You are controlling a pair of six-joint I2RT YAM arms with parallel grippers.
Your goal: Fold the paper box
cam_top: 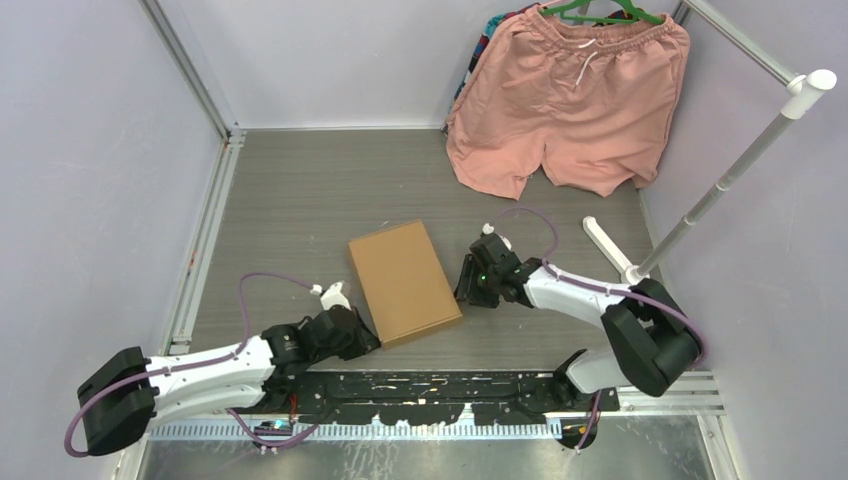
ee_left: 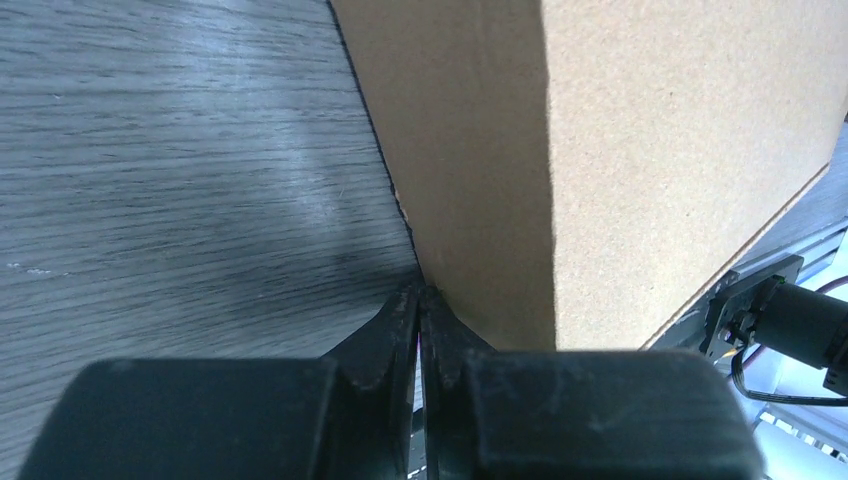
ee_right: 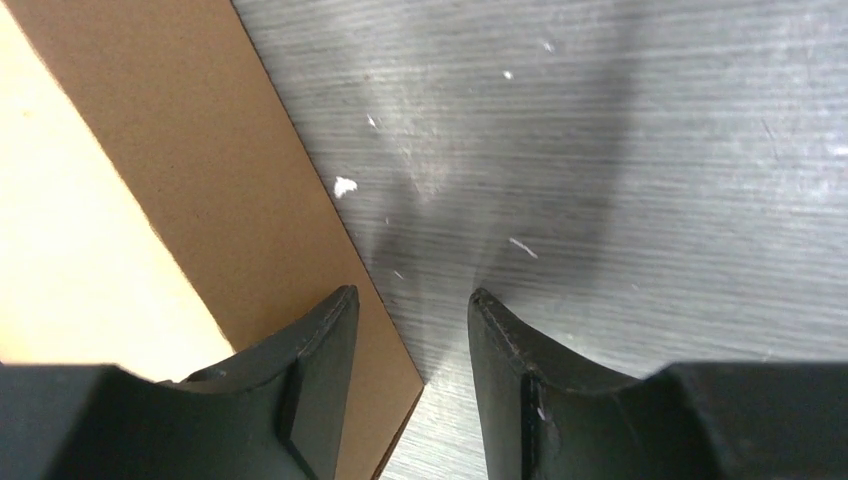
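Brown paper box [cam_top: 404, 283] runs near-far, far end prob. leftward

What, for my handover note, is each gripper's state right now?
Left gripper: shut, empty, tips at the paper box side.
Right gripper: open, empty, at the box's edge.

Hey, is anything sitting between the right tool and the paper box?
Nothing visible does. The right tool sits open right beside the paper box, close against its side wall, with no object in the gap.

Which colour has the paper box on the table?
The paper box is plain brown cardboard; the top external view shows it best.
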